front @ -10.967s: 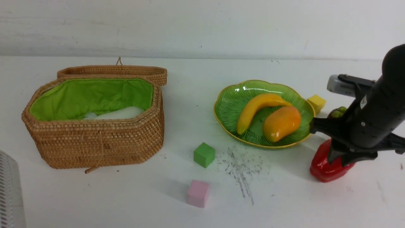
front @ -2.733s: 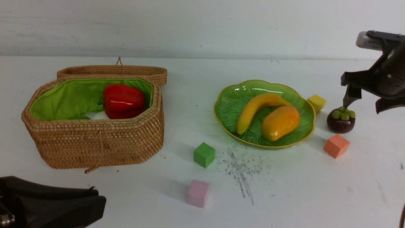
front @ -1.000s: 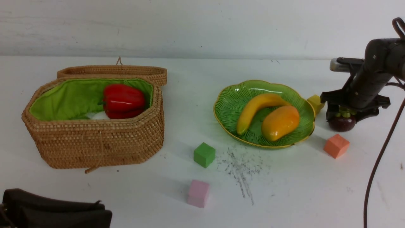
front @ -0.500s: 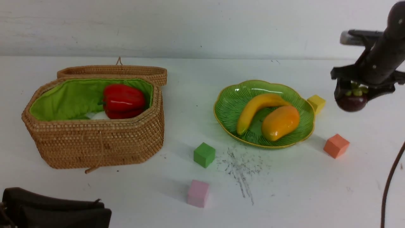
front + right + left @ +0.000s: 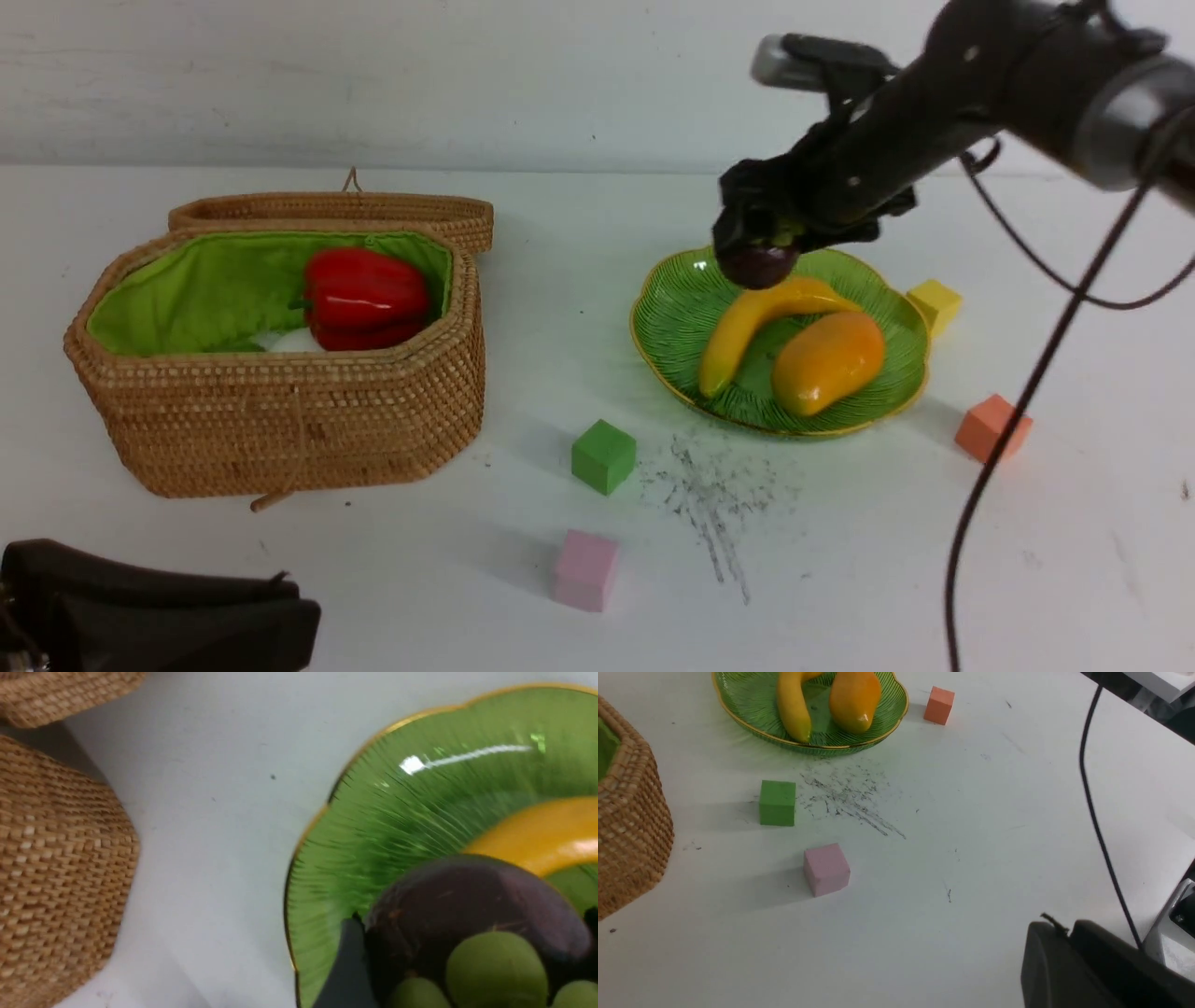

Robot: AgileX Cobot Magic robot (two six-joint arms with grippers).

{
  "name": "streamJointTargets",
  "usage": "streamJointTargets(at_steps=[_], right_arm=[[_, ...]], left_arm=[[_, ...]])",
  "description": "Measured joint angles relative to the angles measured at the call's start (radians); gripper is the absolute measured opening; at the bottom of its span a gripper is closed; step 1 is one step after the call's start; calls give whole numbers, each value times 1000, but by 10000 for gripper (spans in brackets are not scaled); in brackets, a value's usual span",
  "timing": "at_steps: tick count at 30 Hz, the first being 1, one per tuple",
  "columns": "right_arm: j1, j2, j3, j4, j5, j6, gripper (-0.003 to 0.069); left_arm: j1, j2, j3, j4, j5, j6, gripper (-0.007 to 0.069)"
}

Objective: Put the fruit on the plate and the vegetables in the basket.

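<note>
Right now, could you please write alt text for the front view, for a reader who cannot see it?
The right gripper holds a dark purple mangosteen above a green glass plate that already carries a banana and a mango. To the left, an open wicker basket holds a red bell pepper; coloured cubes lie scattered on the white table.

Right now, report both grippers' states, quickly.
Left gripper: shut, holding nothing.
Right gripper: shut on the mangosteen, above the plate.
</note>
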Motion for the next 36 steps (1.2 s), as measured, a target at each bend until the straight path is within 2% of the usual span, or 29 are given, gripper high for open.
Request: streamJointTargets(at_steps=[4, 8, 10, 14, 16, 19, 20, 23, 25, 26, 27, 30, 33, 36], right_arm=[[41, 69, 1, -25, -94, -3, 561], [46, 83, 1, -79, -107, -3, 654], [44, 72, 1, -93, -100, -4, 678], [43, 36, 1, -96, -59, -4, 674], [43, -18, 1, -113, -4, -6, 647], [43, -114, 1, -168, 119, -6, 570], [43, -114, 1, -168, 119, -6, 570], [43, -231, 1, -250, 312, 15, 413], [43, -304, 1, -294, 404, 30, 279], [43, -334, 5, -306, 416, 42, 218], [43, -334, 6, -308, 417, 45, 206], [43, -461, 68, -318, 429, 85, 34], [43, -583, 182, -307, 430, 117, -16], [43, -737, 345, -283, 431, 159, -18]], left_arm=[[0, 0, 0, 4, 3, 0, 51], [0, 0, 0, 11, 15, 0, 51], [0, 0, 0, 11, 19, 1, 51], [0, 0, 0, 25, 20, 1, 51], [0, 0, 0, 38, 19, 1, 51], [0, 0, 0, 51, 12, 1, 52], [0, 0, 0, 52, 11, 1, 52], [0, -16, 0, 67, -6, 1, 27], [0, -51, 0, 69, -25, -5, -13], [0, -75, 3, 69, -37, -8, -13], [0, -80, 4, 70, -40, -8, -13], [0, -206, 57, 77, -91, -16, -13], [0, -331, 142, 74, -119, -19, -13], [0, -454, 246, 73, -151, -22, -13]])
